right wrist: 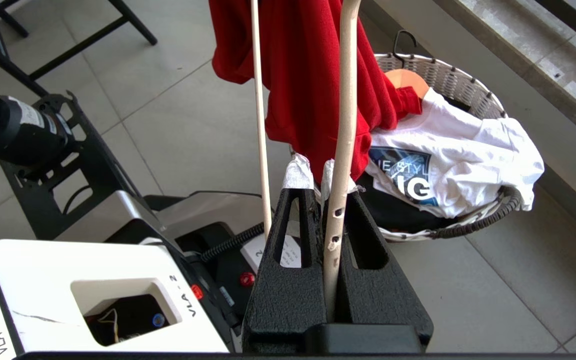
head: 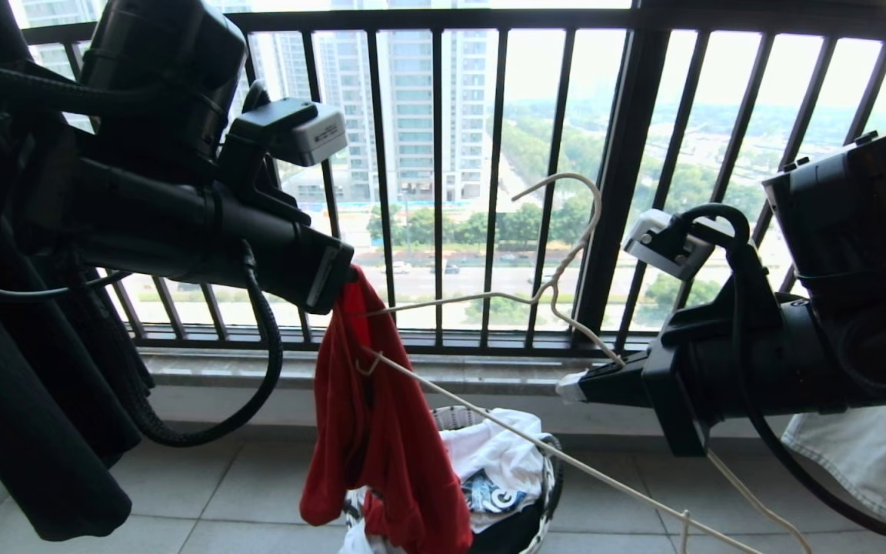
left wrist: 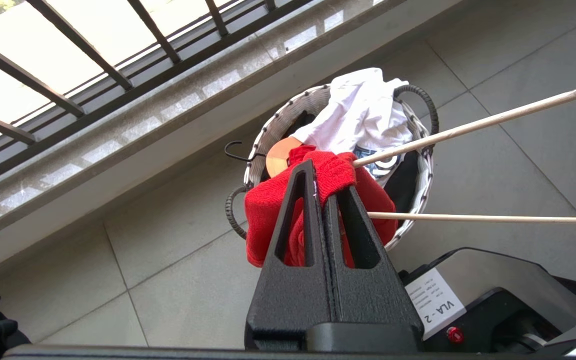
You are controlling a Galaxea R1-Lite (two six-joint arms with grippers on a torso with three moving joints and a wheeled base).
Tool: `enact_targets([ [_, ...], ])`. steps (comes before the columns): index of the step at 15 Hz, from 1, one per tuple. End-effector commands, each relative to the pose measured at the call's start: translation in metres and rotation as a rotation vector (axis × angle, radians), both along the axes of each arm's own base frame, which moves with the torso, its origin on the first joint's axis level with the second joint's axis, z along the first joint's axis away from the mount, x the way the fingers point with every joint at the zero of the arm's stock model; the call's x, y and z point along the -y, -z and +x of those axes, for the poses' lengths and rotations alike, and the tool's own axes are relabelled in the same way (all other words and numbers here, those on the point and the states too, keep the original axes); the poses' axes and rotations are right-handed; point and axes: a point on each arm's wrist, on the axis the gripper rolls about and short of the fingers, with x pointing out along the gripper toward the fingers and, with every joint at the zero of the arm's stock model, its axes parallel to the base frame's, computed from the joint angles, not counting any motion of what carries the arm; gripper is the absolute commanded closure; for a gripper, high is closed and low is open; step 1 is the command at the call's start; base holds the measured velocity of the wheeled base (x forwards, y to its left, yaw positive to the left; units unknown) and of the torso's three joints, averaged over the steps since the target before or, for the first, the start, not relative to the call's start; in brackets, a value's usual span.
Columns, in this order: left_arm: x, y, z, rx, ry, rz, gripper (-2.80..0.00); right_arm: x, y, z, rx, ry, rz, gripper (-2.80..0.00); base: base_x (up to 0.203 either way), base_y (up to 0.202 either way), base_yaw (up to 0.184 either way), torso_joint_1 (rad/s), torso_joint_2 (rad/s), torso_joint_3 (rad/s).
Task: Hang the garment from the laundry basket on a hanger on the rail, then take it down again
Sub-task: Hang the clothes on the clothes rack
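Left wrist view: left claw (left wrist: 329, 192) clamped tight on a fold of the red garment (left wrist: 268, 220), which hangs over the laundry basket (left wrist: 420, 200) on the floor. Right wrist view alone shows right claw (right wrist: 324, 175) closed around the hanger (right wrist: 345, 100) wire. Head view adds the hanger's hook, free before the balcony railing (head: 620, 154).

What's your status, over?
Left gripper shut on red T-shirt. Right gripper shut on wire hanger. Shirt half threaded, above laundry basket.
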Motion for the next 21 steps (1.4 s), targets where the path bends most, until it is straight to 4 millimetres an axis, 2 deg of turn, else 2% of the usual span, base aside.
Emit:
enact_targets([
  [1, -0.001, 0.0, -0.001, -0.007, 0.001, 0.007, 0.0, -0.002, -0.002, 0.006, 0.026, -0.009, -0.013, 0.0, 0.0, 0.0, 0.0, 0.0, 0.0, 0.0],
  [7, -0.01, 0.003, 0.001, -0.024, -0.015, 0.055, 0.0, 0.013, -0.013, 0.006, 0.082, -0.031, -0.144, 0.0, 0.0, 0.0, 0.0, 0.0, 0.0, 0.0],
  [15, -0.011, 0.0, -0.003, -0.034, 0.03, 0.026, 0.0, 0.008, -0.021, 0.018, 0.28, -0.048, -0.177, 0.0, 0.0, 0.0, 0.0, 0.0, 0.0, 0.0],
  [21, -0.01, -0.008, 0.002, -0.003, 0.03, 0.021, 0.0, 0.002, -0.016, 0.028, 0.385, -0.117, -0.241, 0.0, 0.0, 0.0, 0.0, 0.0, 0.0, 0.0],
])
